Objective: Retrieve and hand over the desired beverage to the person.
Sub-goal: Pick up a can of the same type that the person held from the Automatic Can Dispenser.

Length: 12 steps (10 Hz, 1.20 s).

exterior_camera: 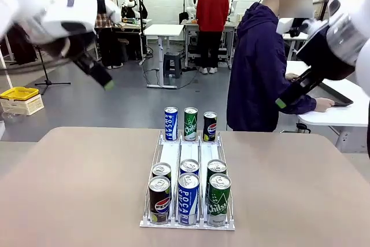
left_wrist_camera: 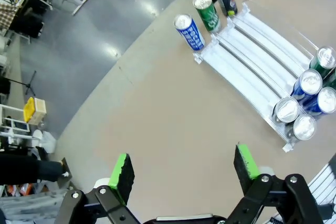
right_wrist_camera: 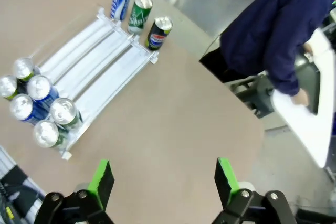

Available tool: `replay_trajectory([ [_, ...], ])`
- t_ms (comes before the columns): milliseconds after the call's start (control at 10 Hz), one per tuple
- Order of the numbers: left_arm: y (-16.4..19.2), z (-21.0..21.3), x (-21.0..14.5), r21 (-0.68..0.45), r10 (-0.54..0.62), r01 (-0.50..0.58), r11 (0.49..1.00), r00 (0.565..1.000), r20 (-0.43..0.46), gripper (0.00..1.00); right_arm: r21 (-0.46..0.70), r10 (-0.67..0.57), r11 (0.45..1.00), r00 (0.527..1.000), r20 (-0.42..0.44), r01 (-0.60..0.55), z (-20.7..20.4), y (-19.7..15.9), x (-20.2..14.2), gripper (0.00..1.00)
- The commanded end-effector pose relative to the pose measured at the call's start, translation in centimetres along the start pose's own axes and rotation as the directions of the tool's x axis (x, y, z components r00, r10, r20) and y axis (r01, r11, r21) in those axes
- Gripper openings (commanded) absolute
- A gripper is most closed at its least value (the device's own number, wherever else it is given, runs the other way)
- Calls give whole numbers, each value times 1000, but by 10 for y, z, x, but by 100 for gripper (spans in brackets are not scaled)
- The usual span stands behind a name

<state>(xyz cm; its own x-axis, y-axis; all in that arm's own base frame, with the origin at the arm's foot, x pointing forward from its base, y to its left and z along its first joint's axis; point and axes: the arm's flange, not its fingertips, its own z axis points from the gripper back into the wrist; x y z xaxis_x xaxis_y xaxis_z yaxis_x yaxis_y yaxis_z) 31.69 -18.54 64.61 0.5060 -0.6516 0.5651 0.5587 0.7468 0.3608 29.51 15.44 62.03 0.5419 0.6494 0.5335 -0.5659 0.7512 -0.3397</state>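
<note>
A white three-lane rack (exterior_camera: pixel 188 154) lies mid-table. At its far end stand a blue Pocari can (exterior_camera: pixel 171 123), a green Chilsung can (exterior_camera: pixel 191 124) and a black Pepsi can (exterior_camera: pixel 210 126). Several more cans (exterior_camera: pixel 188 192) crowd its near end. Which beverage is the desired one cannot be told. The person (exterior_camera: pixel 257 67) in a navy hooded jacket stands beyond the far edge, turned aside. My left gripper (left_wrist_camera: pixel 184 167) hangs open high over the table's left; the right gripper (right_wrist_camera: pixel 164 177) is open high on the right. Both are empty.
The person's hand (exterior_camera: pixel 324 103) rests on a white side table (exterior_camera: pixel 341 117) at the right. The brown table (exterior_camera: pixel 69 189) has bare room either side of the rack. A yellow crate (exterior_camera: pixel 20 93) sits on the floor far left, and other people work at distant desks.
</note>
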Motion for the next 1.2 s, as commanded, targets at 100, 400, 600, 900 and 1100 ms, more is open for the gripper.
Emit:
replay_trajectory([
  [100,-5,-21,-11,-8,-8,8,1000,1000,-21,100,0,0,1000,1000,0,0,0,0,0,100],
  [400,-3,-14,-7,-11,-3,3,1000,1000,-29,100,-39,19,999,1000,-7,-20,7,4,5,100],
  [600,48,-2,-26,-322,21,-19,947,1000,2,100,290,-63,956,998,28,52,17,-44,-16,100],
  [900,123,31,-78,-570,40,-20,822,999,22,100,475,-223,863,973,56,171,29,-120,-66,100],
  [1100,156,42,-111,-564,157,-125,816,988,8,100,476,-341,838,937,73,267,35,-148,-95,100],
])
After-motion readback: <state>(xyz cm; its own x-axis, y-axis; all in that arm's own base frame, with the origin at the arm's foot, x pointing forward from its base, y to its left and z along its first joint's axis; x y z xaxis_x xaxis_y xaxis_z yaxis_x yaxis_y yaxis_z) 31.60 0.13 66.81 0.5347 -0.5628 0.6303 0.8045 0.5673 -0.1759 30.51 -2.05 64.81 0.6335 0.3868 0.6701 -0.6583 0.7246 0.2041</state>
